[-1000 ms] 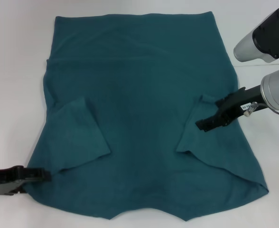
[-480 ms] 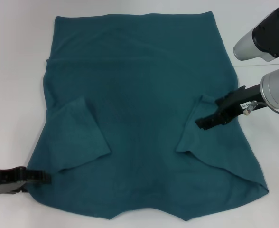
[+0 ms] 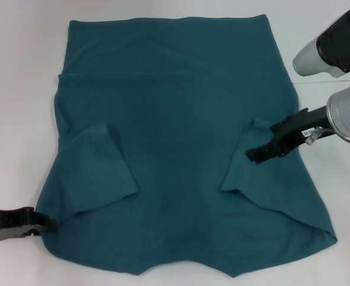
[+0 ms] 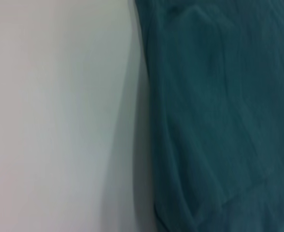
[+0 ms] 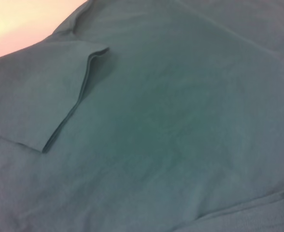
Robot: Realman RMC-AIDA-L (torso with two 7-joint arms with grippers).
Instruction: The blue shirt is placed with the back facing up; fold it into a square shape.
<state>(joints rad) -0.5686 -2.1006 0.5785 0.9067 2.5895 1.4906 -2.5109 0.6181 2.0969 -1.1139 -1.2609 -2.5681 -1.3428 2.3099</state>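
Observation:
The blue shirt (image 3: 175, 107) lies flat on the white table (image 3: 20, 119), hem at the far side and collar toward me. Both short sleeves are folded inward onto the body, the left sleeve (image 3: 97, 173) and the right sleeve (image 3: 241, 170). My left gripper (image 3: 49, 224) lies low on the table, its tip at the shirt's near-left edge. The left wrist view shows only that shirt edge (image 4: 219, 121) beside bare table. My right gripper (image 3: 255, 155) hovers over the folded right sleeve's edge. In the right wrist view a folded sleeve (image 5: 40, 106) lies on the cloth.
Bare white table (image 3: 336, 196) surrounds the shirt on the left, right and far sides. The right arm's silver and black links (image 3: 336, 47) reach in from the upper right. A thin cable or seam line (image 3: 318, 81) runs across the table there.
My left gripper has partly closed at the shirt's near-left edge. The right gripper and the shirt have stayed still.

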